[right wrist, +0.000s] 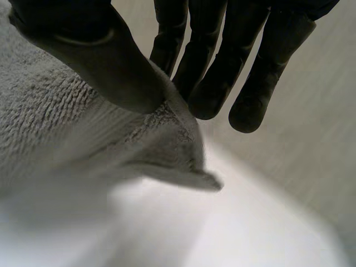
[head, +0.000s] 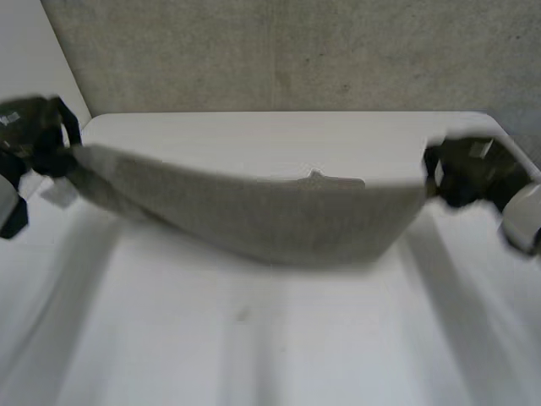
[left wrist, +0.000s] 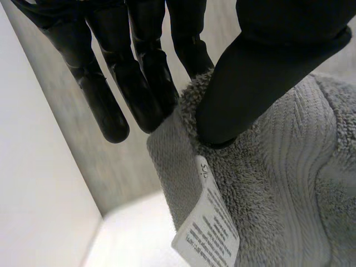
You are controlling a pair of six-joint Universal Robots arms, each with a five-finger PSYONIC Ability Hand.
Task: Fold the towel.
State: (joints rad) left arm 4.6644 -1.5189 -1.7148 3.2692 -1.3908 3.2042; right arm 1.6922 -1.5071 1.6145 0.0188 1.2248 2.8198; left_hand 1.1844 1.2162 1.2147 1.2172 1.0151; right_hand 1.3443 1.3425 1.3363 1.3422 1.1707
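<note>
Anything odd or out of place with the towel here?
Nothing stands out. The grey towel hangs between the left hand and right hand, each pinching a top corner, and sags in the middle. Its care label hangs near the left hand's thumb.

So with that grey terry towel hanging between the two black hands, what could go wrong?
The grey terry towel is pinched only at its corners, the left hand by the white care label, the right hand near the very edge; either grip might slip. Its middle sags toward the white table and might land bunched.
</note>
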